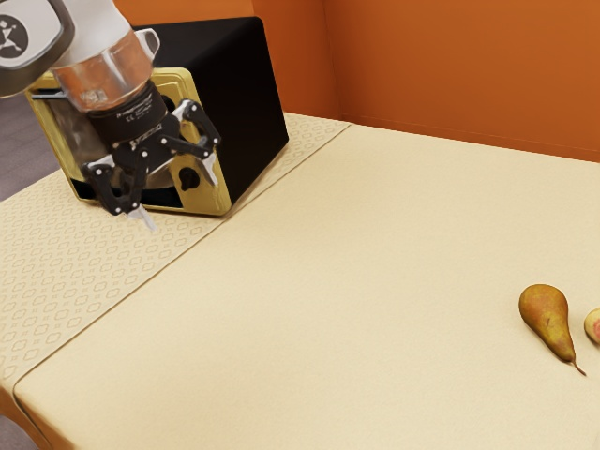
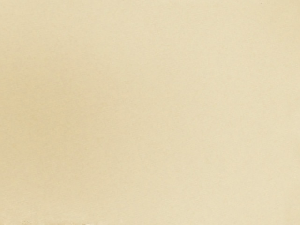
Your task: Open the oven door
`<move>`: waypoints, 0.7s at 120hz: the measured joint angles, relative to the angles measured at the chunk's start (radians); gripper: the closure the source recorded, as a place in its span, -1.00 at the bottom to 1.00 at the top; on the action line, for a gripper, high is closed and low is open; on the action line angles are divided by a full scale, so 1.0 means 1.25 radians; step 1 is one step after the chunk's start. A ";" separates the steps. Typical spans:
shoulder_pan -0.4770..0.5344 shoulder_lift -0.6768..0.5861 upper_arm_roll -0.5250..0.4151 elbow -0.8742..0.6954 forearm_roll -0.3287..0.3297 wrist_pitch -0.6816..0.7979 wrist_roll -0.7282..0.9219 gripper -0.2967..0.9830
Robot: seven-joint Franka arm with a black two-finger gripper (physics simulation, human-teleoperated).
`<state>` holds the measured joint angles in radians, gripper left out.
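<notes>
Black oven (image 1: 241,103), gold-fronted, upright, at exterior view's left; oven door (image 1: 78,133), glass-paned, apparently shut, partly hidden

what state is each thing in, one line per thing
Black two-finger gripper: open, holding nothing
Glass door of the gold-fronted black metal oven: looks shut, partly hidden by the gripper
Round black lower knob: setting unreadable
Cream fabric tablecloth: spread flat
Brownish-green pear: whole, on its side
Round yellow-and-red fruit: resting on the cloth, cut off by the view's edge

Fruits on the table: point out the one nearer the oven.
The brownish pear; the pale, reddish fruit lies farther off, cut by the exterior view's right edge.
</notes>
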<state>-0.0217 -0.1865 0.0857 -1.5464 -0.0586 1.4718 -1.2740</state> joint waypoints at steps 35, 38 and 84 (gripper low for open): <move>0.138 0.256 0.010 0.301 0.003 0.255 -0.199 -0.54; 0.152 0.289 0.011 0.352 0.003 0.277 -0.204 -0.54; 0.443 0.487 -0.127 0.464 0.002 0.542 -0.188 -0.54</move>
<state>0.5315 0.4218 -0.0737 -0.9664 -0.0558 2.1491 -1.5095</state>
